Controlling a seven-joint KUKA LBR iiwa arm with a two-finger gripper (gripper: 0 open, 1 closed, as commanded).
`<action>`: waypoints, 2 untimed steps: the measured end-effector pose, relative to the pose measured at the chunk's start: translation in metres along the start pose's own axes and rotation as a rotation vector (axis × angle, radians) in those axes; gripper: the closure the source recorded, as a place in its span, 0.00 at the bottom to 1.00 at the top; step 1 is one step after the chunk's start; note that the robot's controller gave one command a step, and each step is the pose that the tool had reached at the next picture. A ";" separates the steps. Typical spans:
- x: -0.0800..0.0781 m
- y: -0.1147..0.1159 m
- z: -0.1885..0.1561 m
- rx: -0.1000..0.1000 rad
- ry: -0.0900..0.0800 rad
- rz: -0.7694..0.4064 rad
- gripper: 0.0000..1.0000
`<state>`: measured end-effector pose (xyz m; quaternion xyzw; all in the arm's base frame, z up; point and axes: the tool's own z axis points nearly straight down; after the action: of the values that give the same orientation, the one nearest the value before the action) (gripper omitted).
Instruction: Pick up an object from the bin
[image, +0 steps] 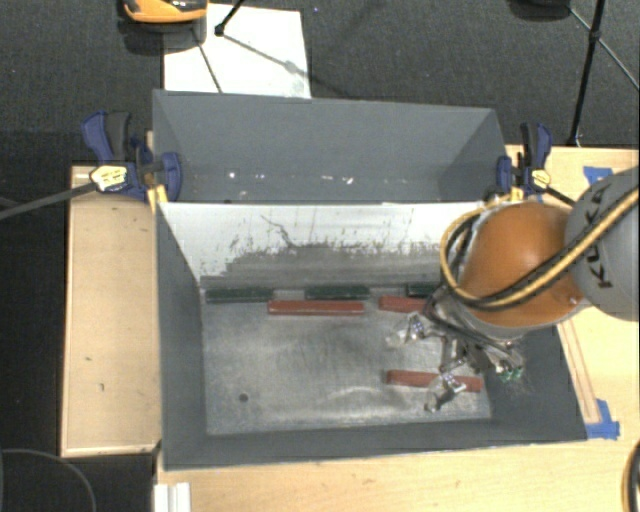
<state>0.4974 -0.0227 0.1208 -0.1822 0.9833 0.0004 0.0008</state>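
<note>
At lower right in the bin (280, 375), the gripper (426, 364) straddles a red-brown bar (405, 378), fingers (408, 333) wide; next it likely needs to close squarely.

Light falls from above, fairly even and moderately bright. The bin (300, 345) has a mid-grey floor with a pale sheen near its front. Its sloped back wall (300, 228) glares almost white, while the panel (330, 135) above it is flat dark grey, with a few bright specks along the fold. The orange cover (520, 262) carries a soft highlight on top, darkens below, and seems to throw a faint shadow beneath. The surroundings are dim.
</note>
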 end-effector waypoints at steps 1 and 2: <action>-0.012 0.001 -0.004 0.000 0.000 -0.161 0.00; -0.003 -0.002 0.047 0.004 -0.008 -0.288 1.00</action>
<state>0.5013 -0.0231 0.0741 -0.3214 0.9469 -0.0008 0.0050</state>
